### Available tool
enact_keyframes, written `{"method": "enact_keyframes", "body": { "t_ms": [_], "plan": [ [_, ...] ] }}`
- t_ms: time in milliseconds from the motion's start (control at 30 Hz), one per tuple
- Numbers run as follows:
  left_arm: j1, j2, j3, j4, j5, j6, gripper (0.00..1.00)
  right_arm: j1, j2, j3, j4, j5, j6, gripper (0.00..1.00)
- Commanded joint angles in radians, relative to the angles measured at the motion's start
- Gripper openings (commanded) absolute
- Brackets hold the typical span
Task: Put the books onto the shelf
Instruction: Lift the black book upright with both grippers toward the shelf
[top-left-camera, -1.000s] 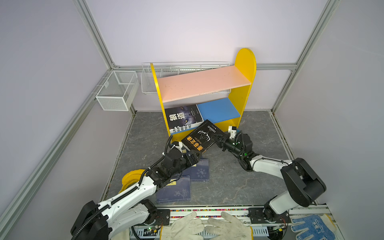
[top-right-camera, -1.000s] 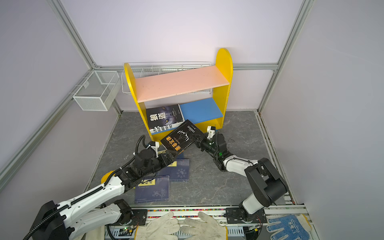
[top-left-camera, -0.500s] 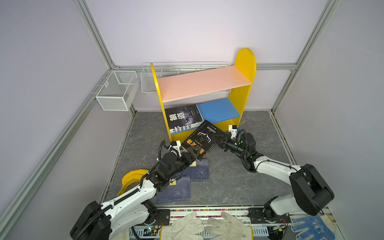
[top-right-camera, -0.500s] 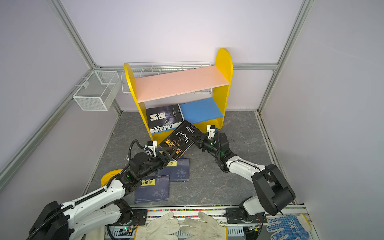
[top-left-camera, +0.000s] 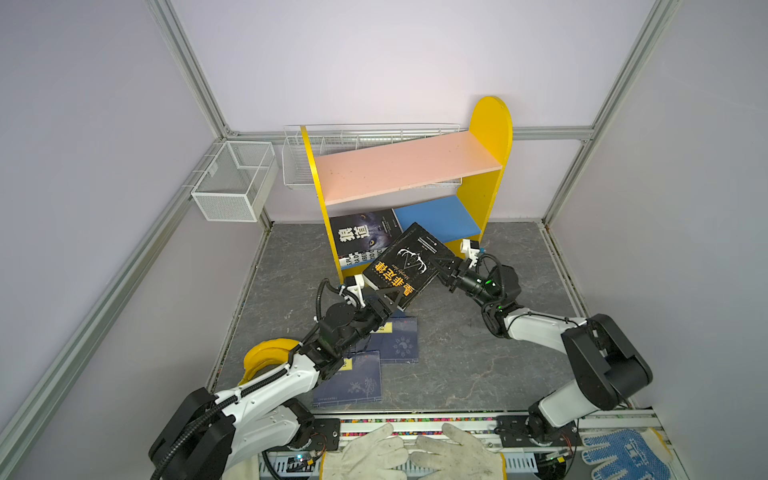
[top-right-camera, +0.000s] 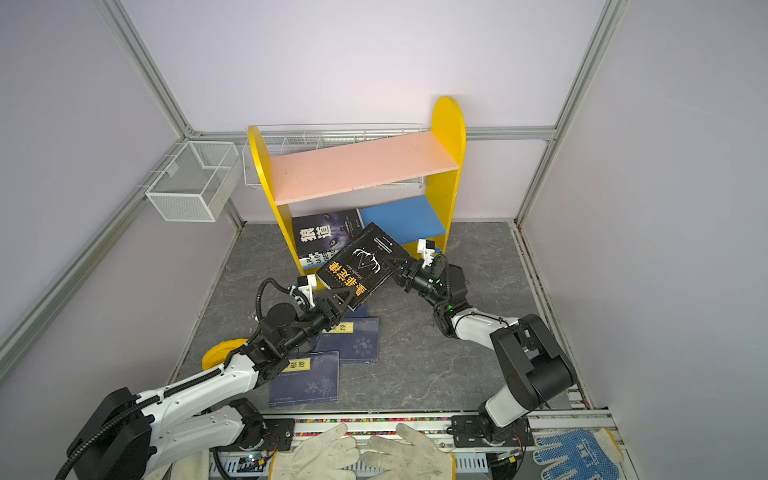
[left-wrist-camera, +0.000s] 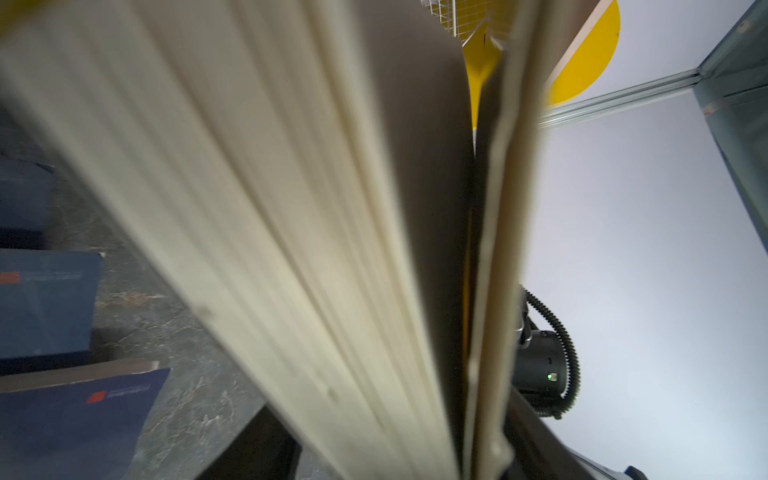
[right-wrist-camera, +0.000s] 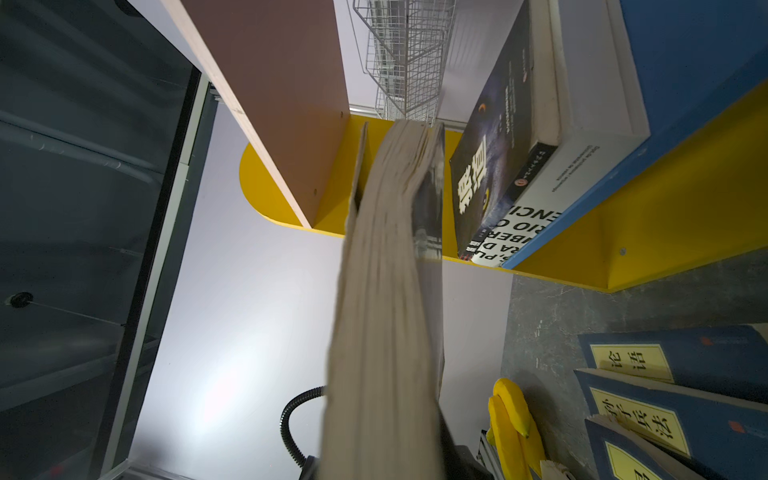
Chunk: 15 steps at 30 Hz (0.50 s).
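1. Load: black book (top-left-camera: 405, 266), orange title upward, hangs tilted above the surface (top-left-camera: 457, 353), just near of the shelf (top-left-camera: 492, 124), spanning between both arms.
2. Right-hand grip: the right end effector (top-left-camera: 442, 268) is clamped narrow on the black book's right edge.
3. Left-hand side: jaws of the left end effector (top-left-camera: 388, 299) straddle the book's near left corner. The left wrist view shows the book filling the gap between them, yet whether they press on it cannot be told.
4. Shelf contents: at the left end of the lower blue board (top-left-camera: 440, 218), a wolf-cover book (top-left-camera: 361, 232) lies upon a white book (top-left-camera: 353, 261).
5. Surface: navy books (top-left-camera: 399, 345) lie overlapping near of the shelf, beneath the left arm. Bananas (top-left-camera: 266, 355) lie at their left.
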Motion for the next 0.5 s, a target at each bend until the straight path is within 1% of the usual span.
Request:
{"method": "enact_keyframes", "body": {
  "t_ms": [0,67,133,200,300,367,467],
  "plan": [
    [0.003,0.017,0.035,0.103,-0.023,0.014,0.61,-0.005,-0.013,-0.014,0.189,-0.024,0.112,0.09],
    [0.002,0.023,0.054,0.106,-0.022,0.038,0.55,-0.004,-0.002,-0.021,0.210,-0.024,0.122,0.09],
    [0.002,0.027,0.074,0.107,-0.021,0.062,0.48,-0.003,0.011,-0.019,0.222,-0.036,0.135,0.09],
    [0.004,0.028,0.084,0.127,-0.024,0.080,0.36,-0.001,0.017,-0.015,0.221,-0.043,0.131,0.09],
    [0.006,0.015,0.093,0.136,-0.024,0.095,0.22,0.000,0.023,0.001,0.216,-0.052,0.129,0.10],
    [0.006,0.000,0.100,0.106,-0.024,0.111,0.14,0.000,0.025,0.017,0.193,-0.063,0.115,0.11],
    [0.007,-0.033,0.116,0.028,-0.025,0.144,0.07,0.002,0.011,0.033,0.110,-0.075,0.057,0.13]
  ]
}}
